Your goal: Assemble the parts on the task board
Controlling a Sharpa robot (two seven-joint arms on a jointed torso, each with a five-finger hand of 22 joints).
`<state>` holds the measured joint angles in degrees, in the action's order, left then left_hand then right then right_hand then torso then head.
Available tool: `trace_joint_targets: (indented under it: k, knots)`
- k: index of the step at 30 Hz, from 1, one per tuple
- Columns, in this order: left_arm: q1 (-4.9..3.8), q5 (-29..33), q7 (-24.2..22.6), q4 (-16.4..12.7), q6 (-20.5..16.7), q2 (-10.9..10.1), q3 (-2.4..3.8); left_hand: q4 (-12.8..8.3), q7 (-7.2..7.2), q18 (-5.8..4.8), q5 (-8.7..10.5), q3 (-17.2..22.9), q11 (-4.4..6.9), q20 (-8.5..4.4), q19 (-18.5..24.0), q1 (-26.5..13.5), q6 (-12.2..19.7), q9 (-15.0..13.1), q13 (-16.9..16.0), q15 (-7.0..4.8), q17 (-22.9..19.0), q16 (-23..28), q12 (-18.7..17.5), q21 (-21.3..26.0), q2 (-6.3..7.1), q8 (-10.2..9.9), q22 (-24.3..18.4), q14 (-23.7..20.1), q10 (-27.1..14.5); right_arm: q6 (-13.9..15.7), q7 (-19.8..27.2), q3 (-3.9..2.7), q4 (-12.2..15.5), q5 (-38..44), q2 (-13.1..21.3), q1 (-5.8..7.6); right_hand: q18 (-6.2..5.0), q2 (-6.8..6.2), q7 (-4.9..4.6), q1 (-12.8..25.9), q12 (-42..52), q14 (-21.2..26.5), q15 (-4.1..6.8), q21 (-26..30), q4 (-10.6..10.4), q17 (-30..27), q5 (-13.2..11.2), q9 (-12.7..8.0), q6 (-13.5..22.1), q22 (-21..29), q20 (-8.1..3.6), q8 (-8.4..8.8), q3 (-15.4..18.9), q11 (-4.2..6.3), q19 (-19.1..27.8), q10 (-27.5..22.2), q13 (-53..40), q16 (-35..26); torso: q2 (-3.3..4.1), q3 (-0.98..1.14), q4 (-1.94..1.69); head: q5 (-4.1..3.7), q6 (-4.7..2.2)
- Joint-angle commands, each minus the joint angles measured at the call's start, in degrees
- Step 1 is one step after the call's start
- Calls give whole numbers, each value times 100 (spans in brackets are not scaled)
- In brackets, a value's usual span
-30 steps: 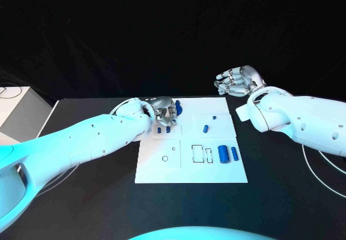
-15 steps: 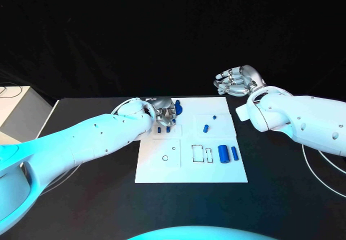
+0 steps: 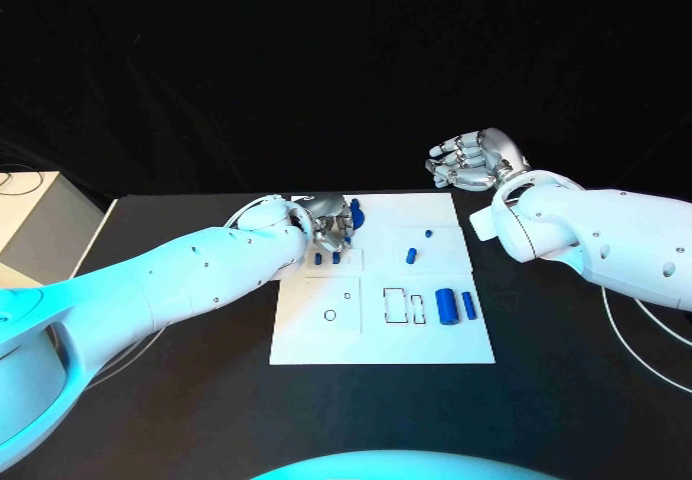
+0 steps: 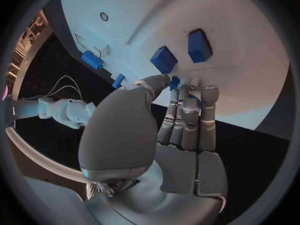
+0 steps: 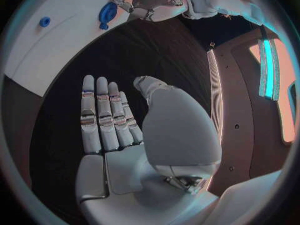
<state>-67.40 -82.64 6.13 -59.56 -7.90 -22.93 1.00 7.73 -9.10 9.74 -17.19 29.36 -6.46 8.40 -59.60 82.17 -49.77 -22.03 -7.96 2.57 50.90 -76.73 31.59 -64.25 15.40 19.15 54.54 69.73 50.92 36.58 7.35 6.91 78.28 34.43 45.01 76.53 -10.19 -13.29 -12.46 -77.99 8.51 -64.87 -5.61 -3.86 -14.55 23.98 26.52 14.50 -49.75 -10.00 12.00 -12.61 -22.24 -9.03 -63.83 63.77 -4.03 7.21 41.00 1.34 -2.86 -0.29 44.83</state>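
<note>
Centrally, the white board (image 3: 382,330) lies on the black table (image 3: 173,400). The right hand (image 3: 473,160), fingers spread, holds nothing beyond the table's far edge. The left hand (image 3: 333,222) reaches for a small blue part (image 4: 174,82) over the board's far-left corner.

Task board (image 3: 382,335): flat white plate, matt, smooth, looks like plastic; parts (image 3: 447,306) on it are blue, smooth plastic w/ slight sheen. Bench (image 3: 173,400) is black, matt, even surface, no glare. Left hand (image 3: 333,222) & right hand (image 3: 472,160): silver, metal-look w/ satin sheen, segmented; arms (image 3: 188,275) are white glossy plastic shells, smooth, w/ small dark screw dots.
</note>
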Motion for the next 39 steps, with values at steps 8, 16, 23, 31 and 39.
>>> trace_joint_targets:
  k: [8,16,23,31,39]
  knots:
    - [33,19,-15,32,163,48,-10,-311,38,-144,96,406,113,-100,-196,281,-388,8,64,-101,332,-293,-93,-363,-304,0,367,336,487,-29,83,-3,5,42,-12,5,-30,-34,-45,-32,-39,-17,-32,6,8,-5,19,-10,11,5,-3,19,-29,6,29,-25,9,-28,-3,1,-4,-15,4]
    - [34,18,-26,57,77,46,-10,-536,53,-177,177,602,145,-145,-284,304,-521,16,89,-143,461,-385,-206,-587,-368,-63,598,487,706,-31,84,-3,0,42,-19,5,-30,-34,-45,-32,-39,-17,-32,6,8,-5,19,-10,11,5,-3,19,-29,6,29,-25,9,-28,-5,-2,-3,-11,8]
    - [35,45,-63,59,-31,33,-10,-620,39,-192,172,677,137,-149,-319,239,-555,28,101,-140,483,-407,-286,-684,-357,-120,700,528,775,-32,85,-3,1,42,-17,5,-30,-36,-48,-25,-40,-16,-35,5,9,-9,27,-12,12,14,-1,23,-38,4,31,-26,14,-33,-3,-2,-1,-12,2]
    - [44,365,-244,-36,-333,-91,4,-650,24,-207,164,705,128,-148,-370,196,-566,33,107,-133,512,-425,-334,-744,-356,-154,775,562,814,-23,68,-3,6,57,-9,5,-30,-35,-48,-20,-40,-17,-35,5,8,-11,31,-13,11,19,0,24,-43,3,31,-26,16,-35,-4,0,7,-22,-19]
    - [45,834,-358,-317,-377,-360,133,-658,16,-211,167,705,123,-147,-380,155,-586,32,109,-127,521,-434,-363,-761,-350,-165,794,578,834,7,53,-3,22,97,28,6,-30,-35,-48,-20,-40,-17,-35,5,8,-11,31,-13,11,19,0,24,-43,3,31,-26,16,-35,-14,-11,-10,-53,7]
